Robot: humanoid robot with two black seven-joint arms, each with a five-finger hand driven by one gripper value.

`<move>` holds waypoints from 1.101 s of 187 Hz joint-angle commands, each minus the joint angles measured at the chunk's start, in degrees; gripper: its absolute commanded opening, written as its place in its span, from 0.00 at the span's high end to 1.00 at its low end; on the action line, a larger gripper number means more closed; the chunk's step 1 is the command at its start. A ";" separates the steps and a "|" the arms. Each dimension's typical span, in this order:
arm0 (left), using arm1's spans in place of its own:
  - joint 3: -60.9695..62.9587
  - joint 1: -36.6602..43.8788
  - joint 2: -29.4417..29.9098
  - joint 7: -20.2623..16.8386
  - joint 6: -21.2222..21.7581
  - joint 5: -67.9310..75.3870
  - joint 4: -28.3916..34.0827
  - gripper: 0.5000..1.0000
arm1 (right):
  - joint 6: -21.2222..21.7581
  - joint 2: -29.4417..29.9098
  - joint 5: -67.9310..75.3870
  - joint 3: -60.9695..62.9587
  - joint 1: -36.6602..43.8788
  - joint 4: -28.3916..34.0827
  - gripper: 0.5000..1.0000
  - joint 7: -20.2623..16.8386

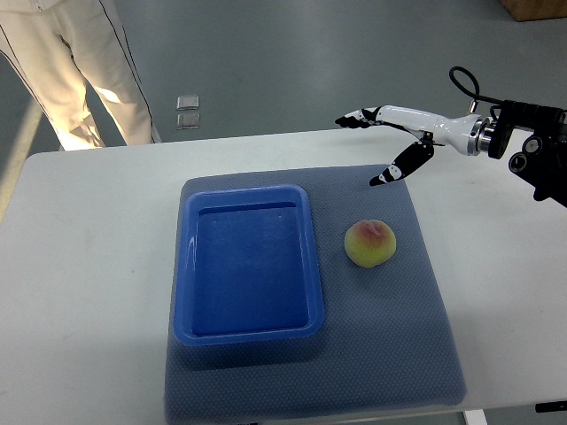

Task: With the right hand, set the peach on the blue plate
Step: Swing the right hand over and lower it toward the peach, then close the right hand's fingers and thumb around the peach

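The peach (pixel 370 243) lay on the grey mat (pixel 407 336), just beside the right wall of the blue plate (pixel 249 262) (really a shallow tray with a raised rim) and apart from it. The right hand (pixel 396 140) hung over the far right corner of the mat, well clear of the fruit, its fingers (pixel 391 173) spread loose and holding nothing. No left hand showed. A person's legs (pixel 75 71) stood beyond the table (pixel 80 292). The main risk looked to be the peach's roundness: a descent off centre would likely nudge it so that it rolled along the mat, perhaps against the rim. Thin fingertips closing unevenly might squeeze it out sideways. Carried too low, it could also catch the tray's wall and drop short
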 commanded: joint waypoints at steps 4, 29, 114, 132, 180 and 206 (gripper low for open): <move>0.00 0.00 0.00 -0.02 0.00 -0.01 0.00 0.00 | 6.13 -2.67 -4.16 -4.30 3.78 4.18 0.14 0.24; 0.00 0.00 0.00 -0.02 0.00 -0.01 0.00 0.00 | 9.03 -4.17 -8.03 -8.52 6.50 8.23 0.14 0.32; 0.00 0.08 0.00 -0.02 0.00 -0.01 0.00 0.00 | 9.39 -1.53 -20.42 -12.48 5.19 12.89 0.14 -4.77; 0.00 0.00 0.00 -0.02 0.00 -0.01 0.00 0.00 | 8.86 -1.27 -20.42 -12.39 4.57 12.36 0.14 -6.09; 0.00 0.00 0.00 -0.02 0.00 0.07 0.00 0.00 | 7.72 -1.35 -20.25 -12.13 3.34 11.75 0.15 -7.59; 0.00 0.00 0.00 0.07 0.00 -0.01 0.00 0.00 | 5.34 0.05 -20.34 -12.30 2.02 11.39 0.15 -7.85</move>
